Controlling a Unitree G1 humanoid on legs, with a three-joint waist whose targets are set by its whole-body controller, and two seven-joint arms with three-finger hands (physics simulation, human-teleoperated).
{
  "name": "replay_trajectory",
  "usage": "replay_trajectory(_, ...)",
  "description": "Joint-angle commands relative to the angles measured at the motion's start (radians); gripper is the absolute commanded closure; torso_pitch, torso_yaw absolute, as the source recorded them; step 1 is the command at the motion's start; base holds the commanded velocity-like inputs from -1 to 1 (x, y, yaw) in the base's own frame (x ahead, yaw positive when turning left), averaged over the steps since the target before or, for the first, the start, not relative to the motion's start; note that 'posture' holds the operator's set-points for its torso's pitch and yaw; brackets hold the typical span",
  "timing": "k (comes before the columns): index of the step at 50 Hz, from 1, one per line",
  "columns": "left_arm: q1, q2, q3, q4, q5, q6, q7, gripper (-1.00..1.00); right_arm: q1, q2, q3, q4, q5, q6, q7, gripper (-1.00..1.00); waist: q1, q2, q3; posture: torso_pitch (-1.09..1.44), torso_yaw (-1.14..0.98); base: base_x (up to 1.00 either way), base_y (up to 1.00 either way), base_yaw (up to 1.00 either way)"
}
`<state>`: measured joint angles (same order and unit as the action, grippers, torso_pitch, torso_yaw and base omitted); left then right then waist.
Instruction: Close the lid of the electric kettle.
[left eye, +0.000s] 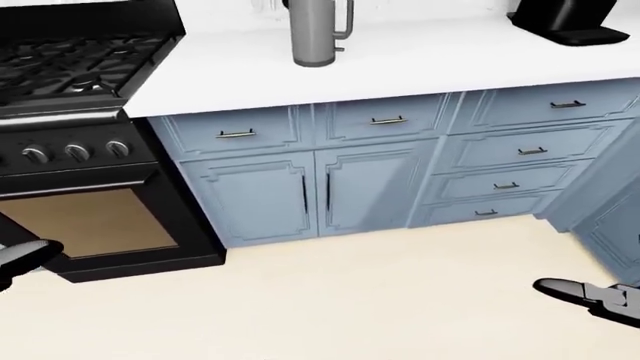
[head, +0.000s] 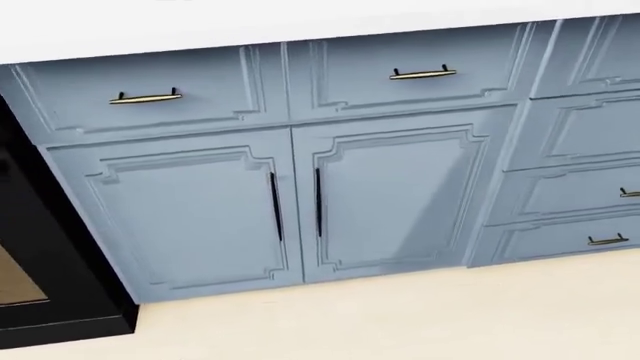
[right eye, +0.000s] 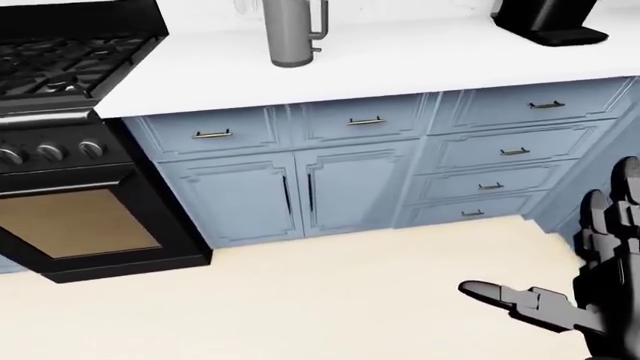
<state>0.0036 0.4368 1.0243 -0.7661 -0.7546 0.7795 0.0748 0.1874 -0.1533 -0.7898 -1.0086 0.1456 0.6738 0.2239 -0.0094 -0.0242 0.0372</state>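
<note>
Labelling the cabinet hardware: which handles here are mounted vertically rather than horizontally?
The two dark handles on the double doors under the counter, flanking the centre seam. Every drawer handle lies horizontal.

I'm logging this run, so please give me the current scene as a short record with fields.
kettle: electric kettle upright on white countertop, top cropped, lid unseen
stove: black range at left
cabinets: blue cabinets under counter
appliance: black appliance top right
left robot hand: low, empty
right robot hand: open, empty, away from kettle
</note>
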Motion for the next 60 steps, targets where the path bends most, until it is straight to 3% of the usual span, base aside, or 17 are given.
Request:
replay_trajectory(1, -0.01, 0.021, 0.018, -0.024, 0.001, -0.034, 0.002, -1.0, -0.009, -0.008, 0.0, -0.038, 0.003, -0.035, 0.003, -1.0, 0.002, 0.005, 0.0, 0.0, 0.0, 0.0, 0.3, 0.0)
replay_trajectory(4, -0.011, 0.018, 0.009, -0.023, 0.008, -0.037, 0.0, -1.0, -0.01, -0.01, -0.001, -0.038, 0.003, -0.034, 0.003, -1.0, -0.002, 0.051, 0.008, 0.0, 0.0, 0.0, 0.3, 0.0)
replay_trajectory(6, -0.013, 0.017, 0.006, -0.025, 0.01, -0.036, 0.001, -1.0, -0.011, -0.007, -0.001, -0.038, 0.0, -0.035, 0.005, -1.0, 0.0, 0.127, -0.013, 0.0, 0.0, 0.0, 0.3, 0.0)
replay_trajectory(7, -0.013, 0.016, 0.004, -0.025, 0.012, -0.037, 0.0, -1.0, -0.01, -0.007, -0.001, -0.038, 0.001, -0.036, 0.005, -1.0, 0.004, 0.103, -0.014, 0.0, 0.0, 0.0, 0.3, 0.0)
replay_trajectory(9, -0.014, 0.017, 0.006, -0.025, 0.01, -0.035, 0.001, -1.0, -0.011, -0.005, 0.0, -0.038, -0.002, -0.036, 0.006, -1.0, 0.009, 0.094, 0.005, 0.0, 0.0, 0.0, 0.29, 0.0)
replay_trajectory(16, -0.012, 0.012, 0.003, -0.022, 0.016, -0.04, -0.005, -1.0, -0.003, -0.007, 0.001, -0.038, 0.005, -0.041, 0.0, -1.0, 0.006, 0.02, 0.011, 0.0, 0.0, 0.0, 0.3, 0.0)
replay_trajectory(19, -0.01, 0.007, -0.004, -0.017, 0.028, -0.05, -0.012, -1.0, -0.002, -0.008, 0.002, -0.038, 0.006, -0.042, -0.002, -1.0, 0.002, -0.043, -0.004, 0.0, 0.0, 0.0, 0.3, 0.0)
replay_trajectory(20, -0.011, 0.008, 0.0, -0.019, 0.025, -0.047, -0.011, -1.0, -0.004, -0.007, 0.001, -0.038, 0.006, -0.041, -0.002, -1.0, -0.009, 0.002, 0.006, 0.0, 0.0, 0.0, 0.3, 0.0)
replay_trajectory(23, -0.012, 0.006, -0.002, -0.018, 0.027, -0.049, -0.013, -1.0, -0.004, -0.007, 0.004, -0.038, 0.003, -0.043, 0.0, -1.0, -0.001, -0.019, -0.007, 0.0, 0.0, 0.0, 0.29, 0.0)
replay_trajectory(24, -0.012, 0.007, -0.002, -0.018, 0.028, -0.049, -0.012, -1.0, -0.008, -0.004, 0.015, -0.038, -0.025, -0.043, -0.002, -1.0, 0.0, -0.021, 0.007, 0.0, 0.0, 0.0, 0.0, 0.0)
replay_trajectory(28, -0.013, 0.007, -0.004, -0.019, 0.028, -0.047, -0.011, -1.0, -0.026, -0.003, 0.006, -0.038, 0.011, -0.022, -0.008, -1.0, -0.019, 0.08, 0.007, 0.0, 0.0, 0.0, 0.0, 0.0)
replay_trajectory(30, -0.014, 0.008, -0.004, -0.018, 0.028, -0.046, -0.01, -1.0, -0.025, -0.007, 0.01, -0.038, 0.016, -0.022, -0.011, -1.0, -0.016, 0.055, 0.024, 0.0, 0.0, 0.0, 0.0, 0.0)
replay_trajectory(34, -0.014, 0.01, -0.002, -0.022, 0.024, -0.042, -0.008, -1.0, -0.026, -0.008, 0.016, -0.038, 0.015, -0.022, -0.014, -1.0, -0.005, 0.019, 0.015, 0.0, 0.0, 0.0, 0.0, 0.0)
replay_trajectory(51, -0.016, 0.008, -0.01, -0.021, 0.032, -0.044, -0.013, -1.0, -0.01, -0.045, 0.02, -0.038, 0.074, 0.0, -0.053, -1.0, 0.012, 0.028, 0.002, 0.0, 0.0, 0.0, 0.0, 0.0)
replay_trajectory(52, -0.016, 0.006, -0.013, -0.017, 0.037, -0.049, -0.016, -1.0, -0.008, -0.051, 0.019, -0.038, 0.081, 0.001, -0.058, -1.0, 0.011, 0.031, -0.018, 0.0, 0.0, 0.09, 0.0, 0.0)
replay_trajectory(55, -0.016, 0.003, -0.017, -0.017, 0.043, -0.052, -0.02, -1.0, -0.009, -0.047, 0.015, -0.038, 0.086, 0.0, -0.056, -1.0, 0.013, 0.039, 0.007, 0.0, 0.0, 0.14, 0.0, 0.0)
replay_trajectory(60, -0.015, -0.002, -0.021, -0.016, 0.049, -0.055, -0.025, -1.0, -0.008, -0.047, 0.017, -0.038, 0.084, -0.002, -0.056, -1.0, 0.014, 0.062, 0.01, 0.0, 0.0, 0.18, 0.0, 0.0)
